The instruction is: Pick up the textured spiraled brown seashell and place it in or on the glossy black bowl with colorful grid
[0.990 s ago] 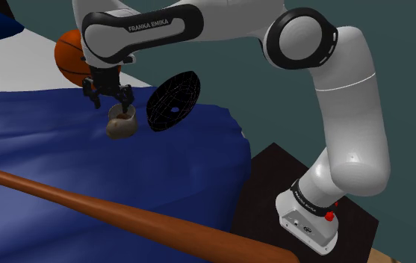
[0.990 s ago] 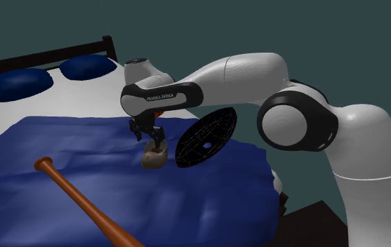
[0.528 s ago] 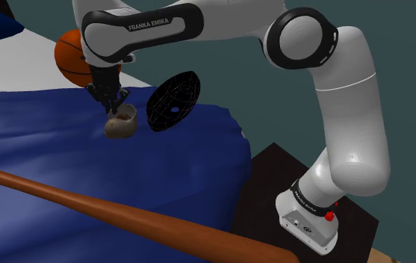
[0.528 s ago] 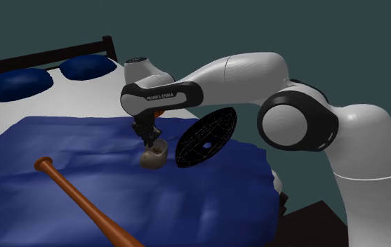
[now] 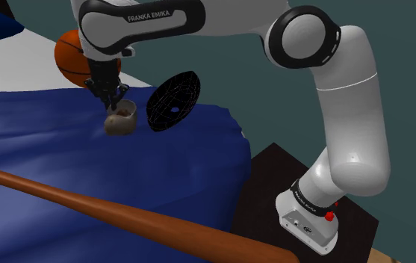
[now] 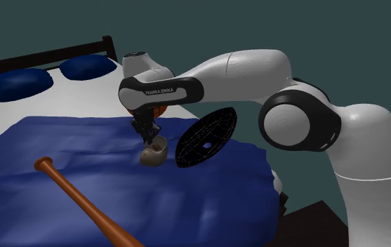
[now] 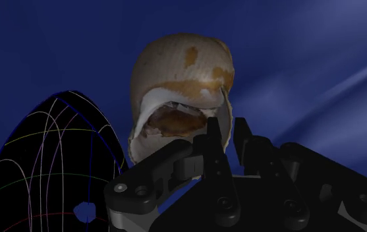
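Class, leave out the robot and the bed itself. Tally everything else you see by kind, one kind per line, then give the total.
shell: 1
bowl: 1
bat: 1
basketball: 1
pillows: 2
Total: 6

Bowl (image 5: 172, 101) tilted on edge just beside seashell (image 5: 121, 119); basketball (image 5: 68, 60) behind; open blanket (image 5: 64, 161) toward bat (image 5: 124, 217).

bed (image 6: 25, 116), blue blanket (image 6: 215, 196) | on it: bat (image 6: 81, 200); bowl (image 6: 206, 137) on edge; basketball (image 5: 66, 56); pillows (image 6: 17, 84)
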You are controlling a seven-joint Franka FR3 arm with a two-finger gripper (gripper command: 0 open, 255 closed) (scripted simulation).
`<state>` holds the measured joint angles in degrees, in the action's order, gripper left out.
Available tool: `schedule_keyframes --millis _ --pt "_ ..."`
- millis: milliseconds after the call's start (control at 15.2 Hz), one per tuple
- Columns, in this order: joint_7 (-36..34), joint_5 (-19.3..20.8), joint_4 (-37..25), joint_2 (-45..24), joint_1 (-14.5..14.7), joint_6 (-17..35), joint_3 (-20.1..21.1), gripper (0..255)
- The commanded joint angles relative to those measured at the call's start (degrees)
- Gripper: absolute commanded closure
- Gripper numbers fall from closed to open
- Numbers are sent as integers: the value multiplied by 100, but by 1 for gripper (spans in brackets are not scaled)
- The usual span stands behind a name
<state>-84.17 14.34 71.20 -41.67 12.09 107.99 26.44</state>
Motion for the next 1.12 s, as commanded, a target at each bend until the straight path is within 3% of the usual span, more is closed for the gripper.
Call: schedule_keyframes --millis 0,1056 --pt "9 -19 -87 46 4 -128 13 255" --pt "73 -77 -1259 111 191 -1322 55 255"
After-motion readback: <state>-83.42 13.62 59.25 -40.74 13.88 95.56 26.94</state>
